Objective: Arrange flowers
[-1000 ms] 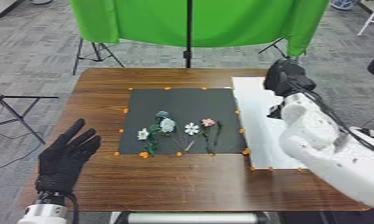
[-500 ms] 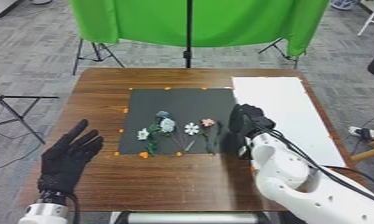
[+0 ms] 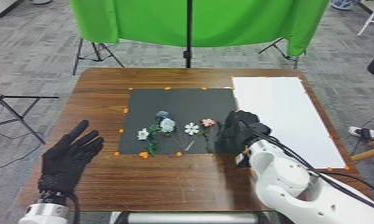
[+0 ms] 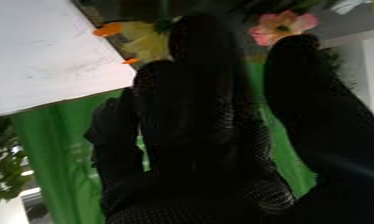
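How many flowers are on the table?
5 visible: a blue one farthest back, a pale one just in front, a white one leftmost, another white one mid-row, a pink one rightward; a yellow one is in the right hand. The hand may hide more.

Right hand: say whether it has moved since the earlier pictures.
Yes. The right hand moved left and nearer, from the white sheet to the dark mat.

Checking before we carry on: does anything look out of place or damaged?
Nothing stands out: five flowers lie on the dark mat, the white sheet lies flat beside it, and no spill is visible.
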Action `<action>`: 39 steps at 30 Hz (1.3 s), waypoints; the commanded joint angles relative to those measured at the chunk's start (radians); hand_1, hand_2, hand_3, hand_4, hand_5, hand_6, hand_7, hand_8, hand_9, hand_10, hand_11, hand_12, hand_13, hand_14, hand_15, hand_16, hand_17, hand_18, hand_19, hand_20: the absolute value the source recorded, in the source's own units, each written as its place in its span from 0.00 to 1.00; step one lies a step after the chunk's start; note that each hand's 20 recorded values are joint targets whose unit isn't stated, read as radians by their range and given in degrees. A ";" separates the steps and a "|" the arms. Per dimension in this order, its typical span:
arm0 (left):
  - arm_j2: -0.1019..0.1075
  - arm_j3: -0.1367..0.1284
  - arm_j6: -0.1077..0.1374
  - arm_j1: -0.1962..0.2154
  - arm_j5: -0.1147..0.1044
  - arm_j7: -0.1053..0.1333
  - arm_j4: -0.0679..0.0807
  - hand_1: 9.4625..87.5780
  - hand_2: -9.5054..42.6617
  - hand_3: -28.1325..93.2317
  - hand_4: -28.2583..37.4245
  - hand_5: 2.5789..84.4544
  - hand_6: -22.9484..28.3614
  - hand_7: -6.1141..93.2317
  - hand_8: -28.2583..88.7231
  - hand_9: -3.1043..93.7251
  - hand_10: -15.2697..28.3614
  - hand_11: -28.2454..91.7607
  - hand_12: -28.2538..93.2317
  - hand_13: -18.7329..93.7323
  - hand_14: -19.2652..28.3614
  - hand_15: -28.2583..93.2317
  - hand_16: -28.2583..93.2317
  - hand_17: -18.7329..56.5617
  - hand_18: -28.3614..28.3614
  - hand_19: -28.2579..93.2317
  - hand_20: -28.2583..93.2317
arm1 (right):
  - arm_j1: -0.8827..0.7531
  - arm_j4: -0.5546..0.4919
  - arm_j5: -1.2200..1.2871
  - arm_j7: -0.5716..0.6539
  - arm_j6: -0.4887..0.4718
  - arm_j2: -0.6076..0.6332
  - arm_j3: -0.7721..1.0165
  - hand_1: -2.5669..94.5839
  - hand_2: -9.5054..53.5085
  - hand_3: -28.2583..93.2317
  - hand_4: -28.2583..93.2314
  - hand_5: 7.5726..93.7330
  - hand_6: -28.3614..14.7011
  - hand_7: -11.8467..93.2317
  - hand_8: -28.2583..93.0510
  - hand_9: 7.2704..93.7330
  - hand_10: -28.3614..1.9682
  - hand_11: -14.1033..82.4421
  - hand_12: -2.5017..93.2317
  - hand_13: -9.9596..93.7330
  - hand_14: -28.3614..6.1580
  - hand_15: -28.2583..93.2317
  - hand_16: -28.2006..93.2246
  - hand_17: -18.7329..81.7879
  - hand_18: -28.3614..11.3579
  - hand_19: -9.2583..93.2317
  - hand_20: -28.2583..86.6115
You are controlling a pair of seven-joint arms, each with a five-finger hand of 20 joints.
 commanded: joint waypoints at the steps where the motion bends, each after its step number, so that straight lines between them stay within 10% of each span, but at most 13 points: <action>1: -0.001 0.006 -0.001 0.015 0.002 0.013 0.005 0.18 0.28 0.90 0.04 0.43 0.61 0.17 0.16 0.39 0.82 0.43 0.33 0.37 0.99 0.65 0.17 0.14 1.00 0.64 0.49 | -0.011 -0.037 0.010 -0.033 0.026 0.005 0.028 0.42 0.00 0.85 0.00 0.72 0.65 0.24 0.13 0.88 0.59 0.54 0.23 0.77 0.57 0.87 0.40 0.48 0.10 0.96 0.68; 10: -0.004 0.012 0.003 0.012 0.000 0.015 0.006 0.18 0.28 0.90 0.04 0.43 0.62 0.17 0.16 0.39 0.82 0.43 0.33 0.37 0.99 0.65 0.17 0.14 1.00 0.64 0.49 | -0.054 -0.042 0.000 0.053 0.096 0.037 0.098 0.40 0.00 0.85 0.00 0.72 0.65 0.24 0.13 0.88 0.57 0.55 0.22 0.77 0.56 0.87 0.40 0.48 0.08 0.96 0.69; 13: 0.023 0.020 0.018 0.022 -0.017 0.039 0.004 0.18 0.28 0.90 0.04 0.43 0.62 0.17 0.16 0.39 0.82 0.43 0.33 0.36 0.99 0.65 0.17 0.14 1.00 0.64 0.49 | -0.082 -0.035 0.030 0.099 0.091 0.046 0.144 0.37 0.01 0.86 0.00 0.71 0.64 0.23 0.14 0.87 0.55 0.54 0.22 0.76 0.53 0.87 0.40 0.48 0.07 0.96 0.69; 20: 0.024 0.024 0.022 0.025 -0.027 0.053 0.008 0.18 0.28 0.90 0.04 0.43 0.62 0.17 0.16 0.39 0.82 0.43 0.33 0.37 0.99 0.65 0.17 0.14 1.00 0.64 0.49 | -0.208 -0.052 0.194 0.096 0.180 0.038 0.327 0.29 0.20 0.86 0.01 0.68 0.61 0.23 0.14 0.83 0.46 0.50 0.21 0.73 0.45 0.85 0.39 0.45 0.06 0.93 0.67; 26: 0.021 0.027 0.014 0.021 -0.025 0.069 0.012 0.16 0.28 0.90 0.02 0.43 0.60 0.17 0.16 0.39 0.81 0.42 0.33 0.37 0.99 0.64 0.17 0.14 1.00 0.63 0.48 | -0.429 -0.128 0.777 -0.183 0.306 -0.027 0.657 0.23 0.26 0.86 0.00 0.62 0.62 0.23 0.13 0.70 0.34 0.40 0.18 0.62 0.33 0.76 0.32 0.34 0.05 0.74 0.56; 39: 0.038 0.066 0.019 -0.008 -0.015 0.098 0.024 0.14 0.28 0.90 0.00 0.41 0.55 0.16 0.16 0.37 0.76 0.38 0.32 0.36 0.96 0.60 0.18 0.12 1.00 0.62 0.41 | -0.589 -0.101 1.339 -0.650 0.084 -0.179 0.834 0.18 0.29 0.87 0.00 0.47 0.72 0.22 0.14 0.49 0.44 0.27 0.16 0.45 0.24 0.53 0.32 0.21 0.06 0.60 0.42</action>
